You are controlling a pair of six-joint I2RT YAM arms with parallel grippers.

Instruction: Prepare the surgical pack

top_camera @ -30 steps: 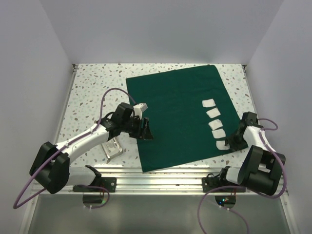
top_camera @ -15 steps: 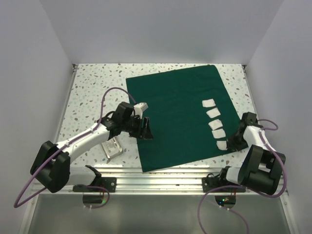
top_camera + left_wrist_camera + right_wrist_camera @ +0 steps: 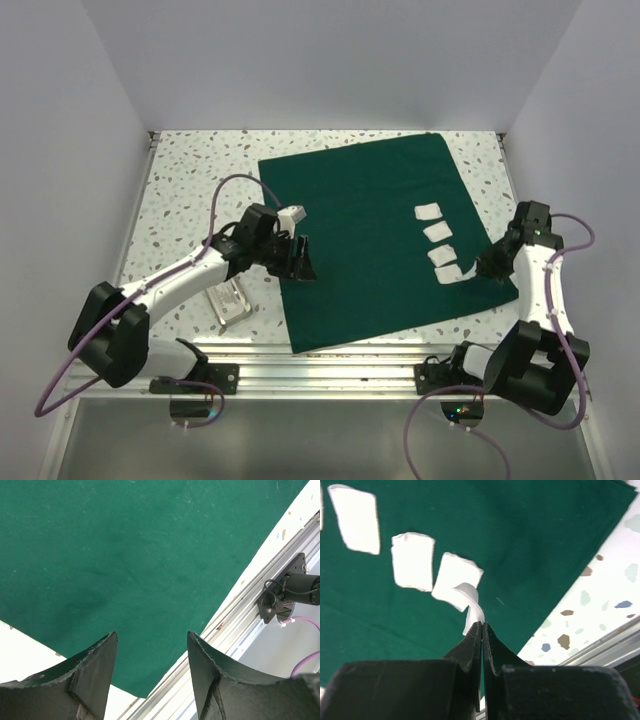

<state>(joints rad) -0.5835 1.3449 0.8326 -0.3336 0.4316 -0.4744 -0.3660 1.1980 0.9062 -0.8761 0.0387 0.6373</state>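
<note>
Nearest, the left gripper (image 3: 152, 641) hangs open and the right gripper (image 3: 482, 626) pinches a small white fabric square (image 3: 470, 605) above the dark green matte cloth (image 3: 365, 215), which lies flat on the speckled surface (image 3: 190, 170).

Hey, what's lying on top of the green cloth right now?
Four white pads lie in a row; a fifth pad is pinched in the right fingers. The left arm hides some cloth.
</note>
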